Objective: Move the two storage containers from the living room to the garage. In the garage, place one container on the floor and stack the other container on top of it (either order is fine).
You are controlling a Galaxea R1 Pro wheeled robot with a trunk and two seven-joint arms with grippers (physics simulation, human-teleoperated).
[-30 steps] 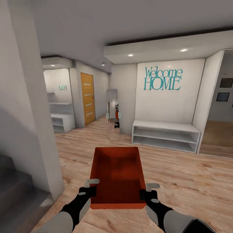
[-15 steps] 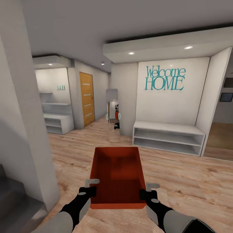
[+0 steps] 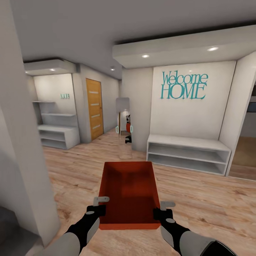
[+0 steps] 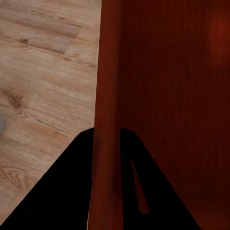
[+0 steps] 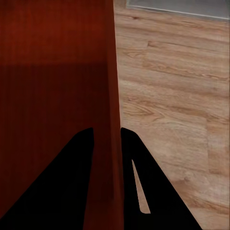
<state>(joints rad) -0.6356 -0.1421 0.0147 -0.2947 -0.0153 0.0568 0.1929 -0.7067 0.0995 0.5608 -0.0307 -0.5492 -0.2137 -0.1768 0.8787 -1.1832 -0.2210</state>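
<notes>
One orange-red open-top storage container (image 3: 128,193) hangs level in front of me above a light wood-plank floor (image 3: 74,170). My left gripper (image 3: 101,207) is shut on its left wall near the near corner. My right gripper (image 3: 160,210) is shut on the right wall opposite. The left wrist view has the red wall (image 4: 105,110) running between the dark fingers (image 4: 72,191) of the left gripper (image 4: 106,148). In the right wrist view the wall (image 5: 106,96) sits likewise inside the right gripper (image 5: 106,143). Nothing lies in the bin.
A white pillar (image 3: 25,160) stands close on the left, with a grey step (image 3: 12,231) at its foot. Ahead are a tall mirror (image 3: 123,128), a white bench shelf (image 3: 188,154) under teal lettering, a low shelf unit (image 3: 58,137) and a light wooden door with glass slits (image 3: 94,108).
The whole view has shifted: the pillar and step slid left and the far shelf unit opened up, so the camera moved. The bin stays held the same way in both grippers.
</notes>
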